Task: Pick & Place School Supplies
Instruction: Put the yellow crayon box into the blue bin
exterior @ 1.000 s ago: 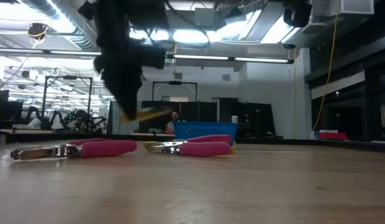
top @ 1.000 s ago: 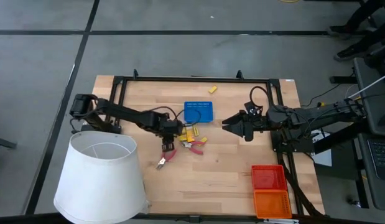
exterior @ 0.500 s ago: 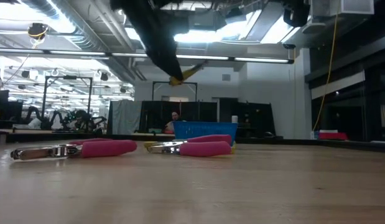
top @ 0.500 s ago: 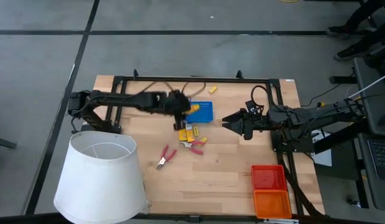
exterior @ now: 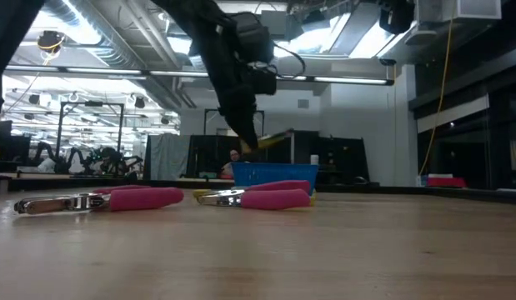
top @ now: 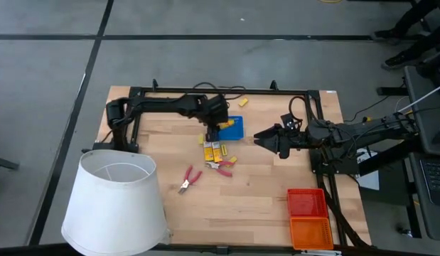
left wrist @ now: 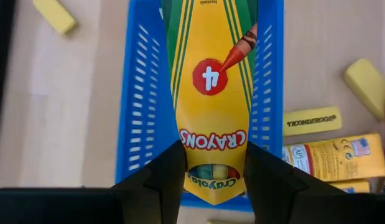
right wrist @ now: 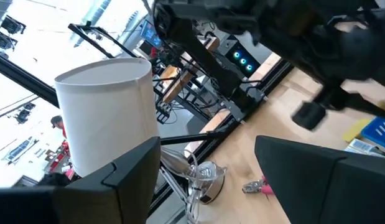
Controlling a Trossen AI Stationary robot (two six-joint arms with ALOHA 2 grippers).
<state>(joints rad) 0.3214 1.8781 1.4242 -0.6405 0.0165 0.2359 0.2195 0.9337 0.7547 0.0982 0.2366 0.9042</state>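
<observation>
White and wide, a lampshade (top: 114, 203) stands at the table's left front corner, mouth up. Just right of it, on the pale wood table (top: 262, 206), a red-handled plier tool (top: 186, 179) lies alone; in the low view it is the nearer, leftmost tool (exterior: 99, 200).

Further right, the left arm reaches across the back of the table from the left, and the left gripper (top: 218, 122) hangs over the blue tray (top: 236, 130). Its fingers pinch a yellow crayon pack (left wrist: 212, 99) by one end. The wrist view shows the pack pointing lengthways over the tray's slotted floor (left wrist: 142, 106), not yet resting in it. In the low view the pack (exterior: 270, 139) is tilted in the air above the tray (exterior: 274, 174).

Just in front of the tray, yellow packs with pale labels (top: 212, 150) lie side by side on the wood. A second plier tool (top: 221, 167) rests just right of them, with a small yellow block (top: 232, 159) close by. Another yellow block (top: 242, 102) lies near the table's back edge, apart from the rest.

To the right, the right gripper (top: 258, 140) hovers over the table with its fingers spread wide, holding nothing.

At the right front corner, a red tray (top: 306, 202) and an orange tray (top: 310, 232) sit touching.
</observation>
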